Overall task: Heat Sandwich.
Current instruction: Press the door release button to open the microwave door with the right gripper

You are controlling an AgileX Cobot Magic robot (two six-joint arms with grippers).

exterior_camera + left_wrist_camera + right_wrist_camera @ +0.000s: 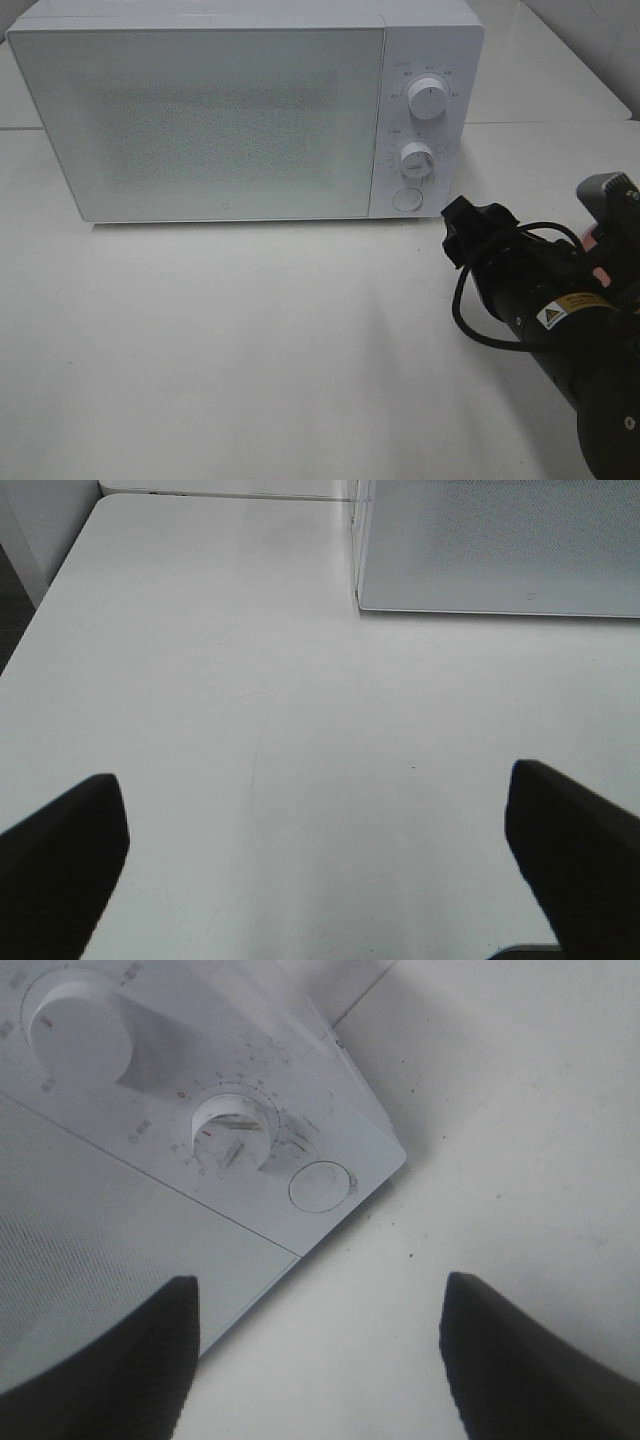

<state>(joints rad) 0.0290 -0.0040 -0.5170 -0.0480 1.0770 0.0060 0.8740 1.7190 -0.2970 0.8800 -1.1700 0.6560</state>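
Note:
No sandwich shows in any view. A white microwave [220, 120] stands at the back of the table with its door shut. My right gripper [458, 232] hovers low just in front of the microwave's control panel, open and holding nothing. In the right wrist view the right gripper [320, 1360] points at the panel's lower corner, where the round button [321, 1186] sits below the lower knob [232, 1128]. My left gripper [320, 860] is open over bare table, with the microwave's left front corner [358, 590] ahead of it. It is outside the exterior view.
The panel carries an upper knob [428, 100], a lower knob [416, 158] and a round button [407, 199]. White tabletop [250, 340] stretches in front of the microwave. The right arm's black body and cable [560, 320] fill the right front corner.

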